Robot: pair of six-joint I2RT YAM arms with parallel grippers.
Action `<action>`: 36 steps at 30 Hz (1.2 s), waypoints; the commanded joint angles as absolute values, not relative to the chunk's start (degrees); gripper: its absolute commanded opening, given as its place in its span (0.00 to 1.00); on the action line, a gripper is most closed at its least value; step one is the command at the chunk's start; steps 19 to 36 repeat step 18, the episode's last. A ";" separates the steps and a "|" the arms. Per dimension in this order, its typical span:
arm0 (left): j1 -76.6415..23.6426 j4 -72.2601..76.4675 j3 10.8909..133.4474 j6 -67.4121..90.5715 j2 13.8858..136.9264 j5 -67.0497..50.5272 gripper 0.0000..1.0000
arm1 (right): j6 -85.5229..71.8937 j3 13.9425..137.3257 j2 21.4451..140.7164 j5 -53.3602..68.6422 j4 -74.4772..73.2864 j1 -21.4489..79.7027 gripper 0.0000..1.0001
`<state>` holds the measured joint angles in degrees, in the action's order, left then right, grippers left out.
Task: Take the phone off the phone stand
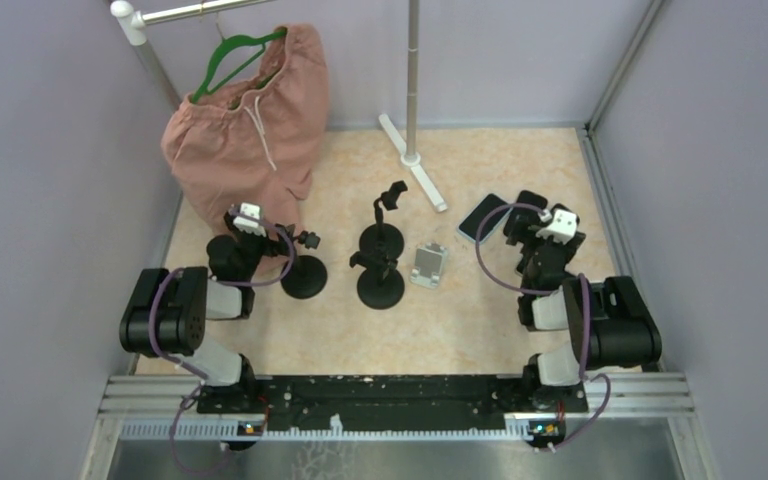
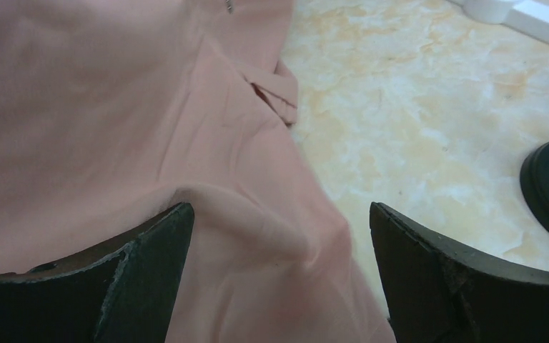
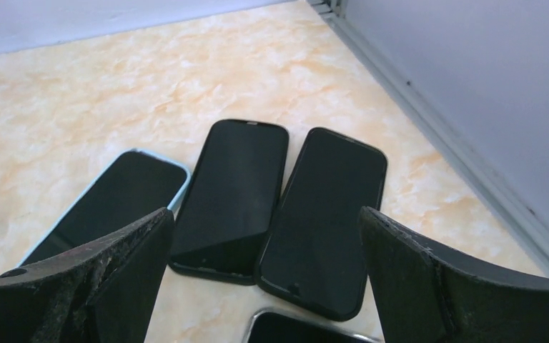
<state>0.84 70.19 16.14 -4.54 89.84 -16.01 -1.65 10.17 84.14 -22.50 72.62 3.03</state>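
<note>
Three black phone stands with round bases stand mid-table: one at the left (image 1: pixel 303 277) and two in the middle (image 1: pixel 381 287) (image 1: pixel 382 238), the far one with an empty clamp on top. Several phones lie flat at the right: a light-blue-cased phone (image 3: pixel 107 207) (image 1: pixel 484 216), two black phones (image 3: pixel 236 189) (image 3: pixel 325 214) and a silver-edged phone (image 3: pixel 307 330). I see no phone in any stand. My right gripper (image 3: pixel 264 214) (image 1: pixel 522 222) hangs open just above the black phones. My left gripper (image 2: pixel 279 211) (image 1: pixel 243 222) is open over pink cloth, holding nothing.
Pink shorts (image 1: pixel 245 130) (image 2: pixel 114 128) hang from a green hanger (image 1: pixel 230 60) on a rack at the back left. A white pole with a foot (image 1: pixel 415 150) stands at the back. A small silver-grey rectangular piece (image 1: pixel 428 265) sits beside the middle stands. Walls close in on both sides.
</note>
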 commanded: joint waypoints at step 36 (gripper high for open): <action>0.86 67.59 15.61 -5.87 90.17 -13.77 0.99 | -4.31 9.48 83.07 -19.15 71.10 2.82 0.99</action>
